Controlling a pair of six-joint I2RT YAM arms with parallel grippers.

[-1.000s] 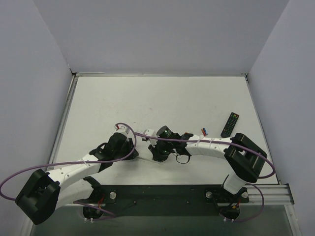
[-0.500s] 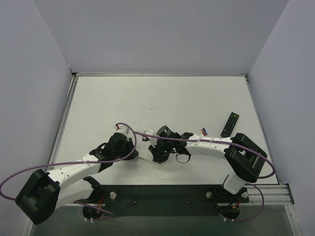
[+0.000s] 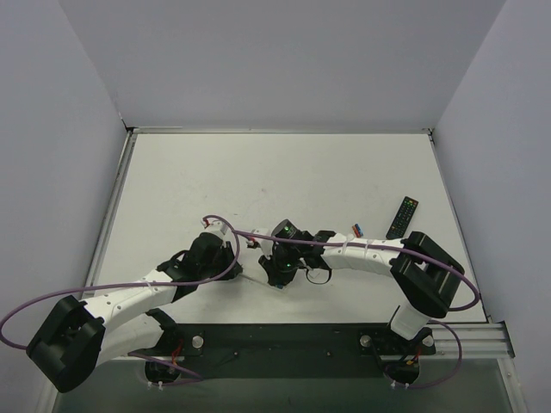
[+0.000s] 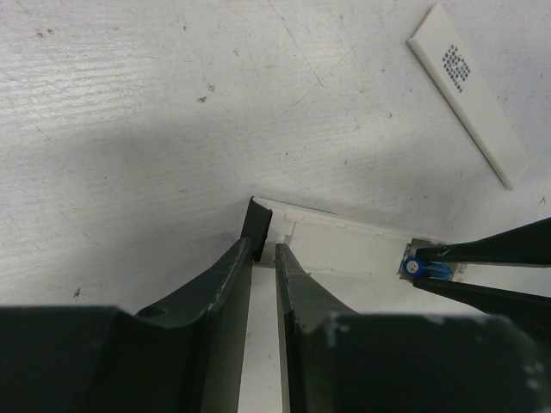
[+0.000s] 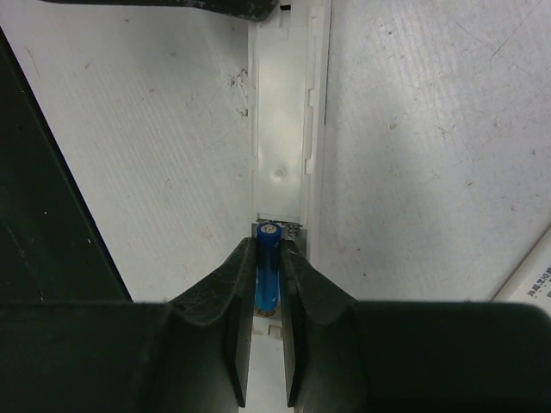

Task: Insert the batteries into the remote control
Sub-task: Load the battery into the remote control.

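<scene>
Jaws clamped on blue battery (image 5: 267, 275), its tip at open remote control (image 5: 280, 129) compartment end.

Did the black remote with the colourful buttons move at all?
No. The black remote lies at the same spot and angle near the right edge of the table as in the earlier top views.

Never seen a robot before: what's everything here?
white remote: one, white, back open, mid-table
blue battery: one, blue, at white remote's open slot
loose batteries: count unclear, red and blue, by black remote
black remote: one, black, table's right side
flat strip: one, white with dark patch, beside white remote
table: one, white, beneath all
cables: count unclear, purple, along both arms
arms: two, white and black, near edge
left gripper: one, black, shut on white remote's end
right gripper: one, black, shut on blue battery
</scene>
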